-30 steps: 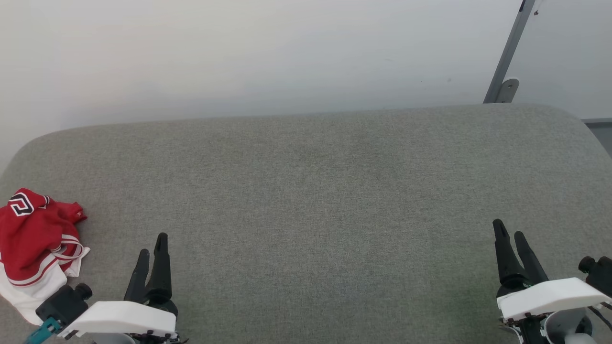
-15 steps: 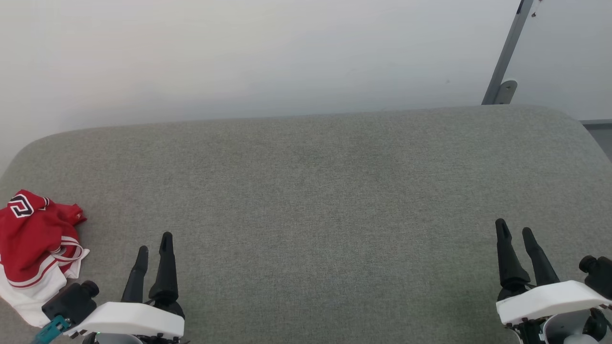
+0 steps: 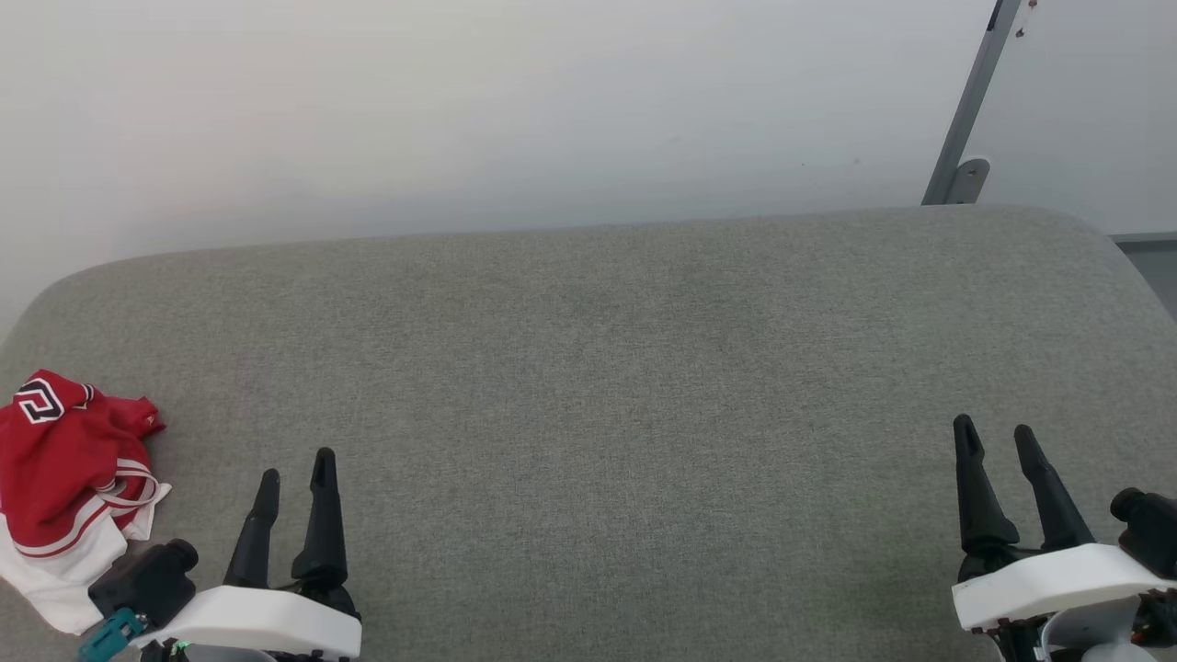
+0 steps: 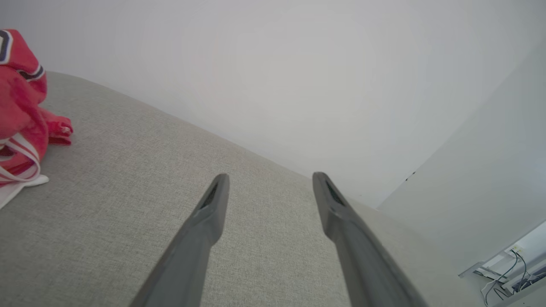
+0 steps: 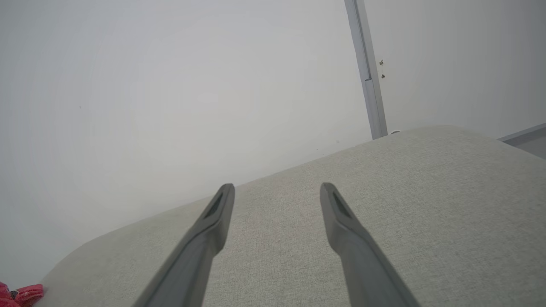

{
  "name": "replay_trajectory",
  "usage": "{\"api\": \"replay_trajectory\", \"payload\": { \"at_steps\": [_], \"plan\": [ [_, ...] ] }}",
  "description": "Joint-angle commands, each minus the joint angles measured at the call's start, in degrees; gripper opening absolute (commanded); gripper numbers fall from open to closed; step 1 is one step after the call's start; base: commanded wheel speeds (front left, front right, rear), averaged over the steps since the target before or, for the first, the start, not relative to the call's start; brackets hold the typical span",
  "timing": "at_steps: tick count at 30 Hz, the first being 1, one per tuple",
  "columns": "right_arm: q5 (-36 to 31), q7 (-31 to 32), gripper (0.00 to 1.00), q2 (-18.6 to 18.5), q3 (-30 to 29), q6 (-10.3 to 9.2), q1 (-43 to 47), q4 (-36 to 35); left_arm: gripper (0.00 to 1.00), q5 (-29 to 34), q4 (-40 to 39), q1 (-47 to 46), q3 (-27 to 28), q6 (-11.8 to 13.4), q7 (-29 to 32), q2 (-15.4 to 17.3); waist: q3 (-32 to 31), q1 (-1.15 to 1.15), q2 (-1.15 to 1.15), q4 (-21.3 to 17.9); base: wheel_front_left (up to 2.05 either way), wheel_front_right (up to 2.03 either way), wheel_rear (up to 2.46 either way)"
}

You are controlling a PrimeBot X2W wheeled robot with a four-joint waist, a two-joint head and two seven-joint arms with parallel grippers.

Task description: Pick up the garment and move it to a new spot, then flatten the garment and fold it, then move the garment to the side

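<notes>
Grey padded counter (image 3: 588, 368) carries the garment (image 3: 57, 460), crumpled at its left end. My left claw (image 3: 296, 466) and right claw (image 3: 993, 427) gape empty; I judge all 3 steps undone.

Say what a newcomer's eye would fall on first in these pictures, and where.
The crumpled red garment stands out, lying at the far left of the grey cushioned surface. Then the left gripper, right of it without touching, and the right gripper at the lower right, both with dark fingers spread and empty.
</notes>
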Motion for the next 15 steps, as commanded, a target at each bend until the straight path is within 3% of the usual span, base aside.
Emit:
{"api": "replay_trajectory", "payload": {
  "at_steps": [1, 15],
  "plan": [
    [-1.7, -0.7, 1.00, -0.4, -0.1, 0.24, 0.0, -0.7, 1.00, 1.5, -0.7, 0.1, -0.3, -0.3, -0.5, 0.6, 0.0, 0.00, 0.00, 0.0, 0.00, 0.00, 0.00],
    [-8.8, -2.5, 1.00, -1.0, -0.1, 0.26, 0.3, -1.0, 1.00, 7.3, -1.3, 0.5, -0.7, -0.3, -2.4, 1.1, -0.5, 0.00, 0.00, -0.2, 0.00, 0.00, 0.00]
  ]
}}
